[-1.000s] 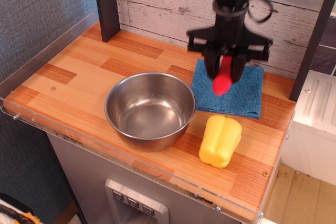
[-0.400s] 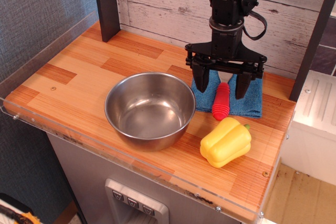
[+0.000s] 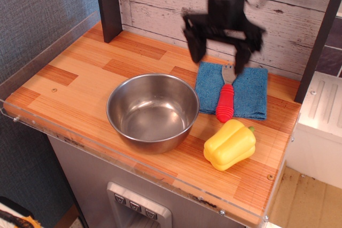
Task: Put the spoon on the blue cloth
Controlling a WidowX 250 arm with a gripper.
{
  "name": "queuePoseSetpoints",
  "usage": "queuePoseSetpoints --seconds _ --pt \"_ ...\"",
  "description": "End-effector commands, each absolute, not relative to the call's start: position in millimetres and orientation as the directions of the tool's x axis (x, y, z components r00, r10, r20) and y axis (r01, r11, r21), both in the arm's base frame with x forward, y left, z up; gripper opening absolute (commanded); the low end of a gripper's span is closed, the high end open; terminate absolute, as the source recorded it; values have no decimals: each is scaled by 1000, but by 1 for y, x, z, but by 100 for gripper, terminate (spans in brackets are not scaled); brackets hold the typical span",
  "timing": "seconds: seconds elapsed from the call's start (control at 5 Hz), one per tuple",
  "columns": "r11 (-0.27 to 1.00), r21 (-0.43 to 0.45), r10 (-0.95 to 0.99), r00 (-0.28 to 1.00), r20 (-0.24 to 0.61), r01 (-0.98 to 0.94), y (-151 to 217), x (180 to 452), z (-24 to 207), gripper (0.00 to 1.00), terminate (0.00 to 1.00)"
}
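One spoon (image 3: pixel 226 99) lies lengthwise on the blue cloth (image 3: pixel 250 93), red handle tip at the near hem (placement looks done). Gripper (image 3: pixel 221 57) hovers above, jaws spread, holding nothing.

The spoon (image 3: pixel 226 97) has a ribbed red plastic handle and a dull metal head, lying on the nubby blue cloth (image 3: pixel 233 90). Beside the cloth, a glossy steel bowl (image 3: pixel 153 111) and smooth yellow plastic pepper (image 3: pixel 230 144) sit on the satin wood-grain desk (image 3: pixel 85 65).
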State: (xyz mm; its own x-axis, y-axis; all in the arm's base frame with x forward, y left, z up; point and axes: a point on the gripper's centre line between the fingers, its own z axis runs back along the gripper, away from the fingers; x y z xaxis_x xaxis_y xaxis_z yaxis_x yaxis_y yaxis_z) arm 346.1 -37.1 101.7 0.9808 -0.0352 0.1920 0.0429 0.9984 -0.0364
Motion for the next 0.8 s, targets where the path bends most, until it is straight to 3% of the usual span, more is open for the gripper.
queuePoseSetpoints --seconds 0.0,0.6 --pt "993 -26 -108 972 208 116 7 333 138 100 0" --pt "991 -48 -114 978 176 124 26 320 133 100 0"
